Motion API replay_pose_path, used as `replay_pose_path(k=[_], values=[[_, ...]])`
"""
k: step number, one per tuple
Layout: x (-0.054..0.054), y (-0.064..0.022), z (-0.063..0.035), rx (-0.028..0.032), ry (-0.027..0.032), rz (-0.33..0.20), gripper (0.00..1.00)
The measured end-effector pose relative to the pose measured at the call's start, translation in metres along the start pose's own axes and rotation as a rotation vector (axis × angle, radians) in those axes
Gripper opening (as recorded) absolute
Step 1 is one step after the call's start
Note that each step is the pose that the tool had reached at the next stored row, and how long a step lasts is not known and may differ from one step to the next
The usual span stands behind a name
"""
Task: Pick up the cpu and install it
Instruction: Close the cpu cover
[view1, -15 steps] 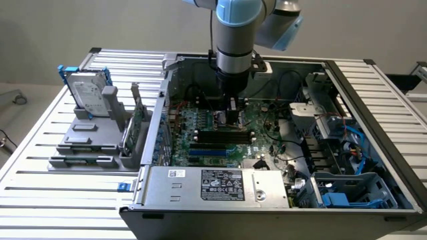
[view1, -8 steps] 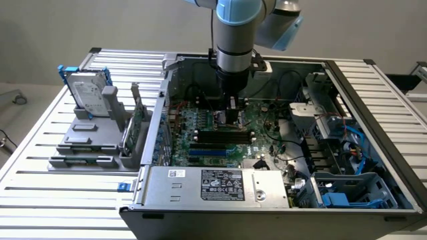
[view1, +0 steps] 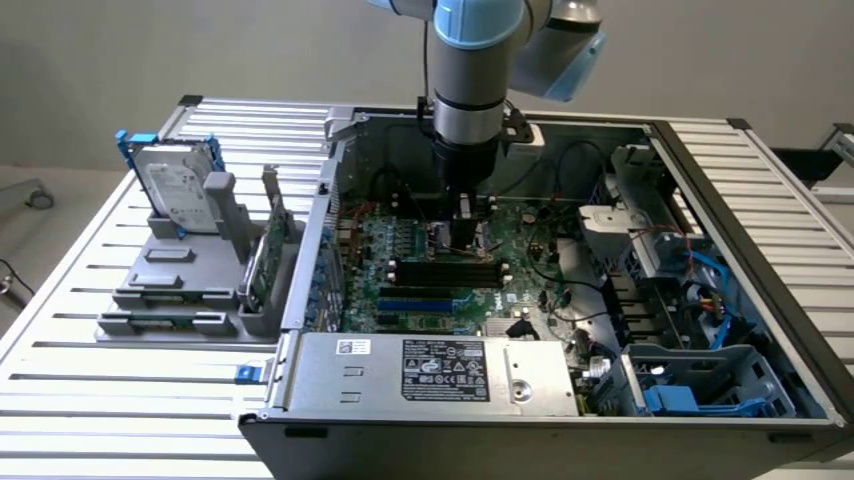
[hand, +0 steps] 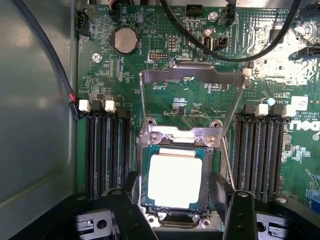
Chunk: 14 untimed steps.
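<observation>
The cpu, a small square chip with a pale silvery top and a green rim, lies flat in the metal-framed socket on the green motherboard. The socket's load plate is flipped up and away from it. My gripper is open, and its dark fingers stand on either side of the chip, just outside its edges. In the exterior view the arm reaches straight down into the open computer case, with the gripper low over the middle of the board.
Black memory slots flank the socket on both sides, and cables cross the board beyond it. At the exterior view's left, a hard drive in a blue frame stands on a grey fixture. The power supply fills the case's near side.
</observation>
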<state>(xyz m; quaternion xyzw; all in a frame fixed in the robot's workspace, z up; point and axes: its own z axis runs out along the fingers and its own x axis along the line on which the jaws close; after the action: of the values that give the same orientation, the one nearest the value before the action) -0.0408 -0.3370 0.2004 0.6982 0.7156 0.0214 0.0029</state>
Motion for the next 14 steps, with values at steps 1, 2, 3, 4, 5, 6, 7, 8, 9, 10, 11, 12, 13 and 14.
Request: replay_pose_path(k=[1,2,3,4,5,6,7,8,9,10,11,12,13,14], values=[[0.0001,0.0002,0.0003,0.0003,-0.0035,0.0,0.68],[0.0003,0.0004,0.0006,0.0005,-0.006,0.0,0.68],[0.0004,0.0007,0.001,0.0005,-0.0077,0.001,0.68],[0.0006,0.0011,0.0014,0.0005,-0.0088,0.001,0.68],[0.0009,0.0013,0.0018,0.0006,-0.0099,0.002,0.68],[0.0013,0.0016,0.0022,0.0007,-0.0111,0.003,0.68],[0.0018,0.0019,0.0025,0.0008,-0.0122,0.005,0.68],[0.0026,0.0021,0.0029,0.001,-0.0134,0.007,0.68],[0.0034,0.0023,0.0032,0.0012,-0.0148,0.008,0.68],[0.0041,0.0024,0.0036,0.0016,-0.0164,0.01,0.68],[0.0047,0.0025,0.004,0.002,-0.0186,0.012,0.68],[0.005,0.0024,0.0044,0.0026,-0.0205,0.013,0.68],[0.0052,0.0025,0.0049,0.0034,-0.0226,0.014,0.68],[0.0054,0.0025,0.0052,0.0042,-0.0251,0.014,0.68]])
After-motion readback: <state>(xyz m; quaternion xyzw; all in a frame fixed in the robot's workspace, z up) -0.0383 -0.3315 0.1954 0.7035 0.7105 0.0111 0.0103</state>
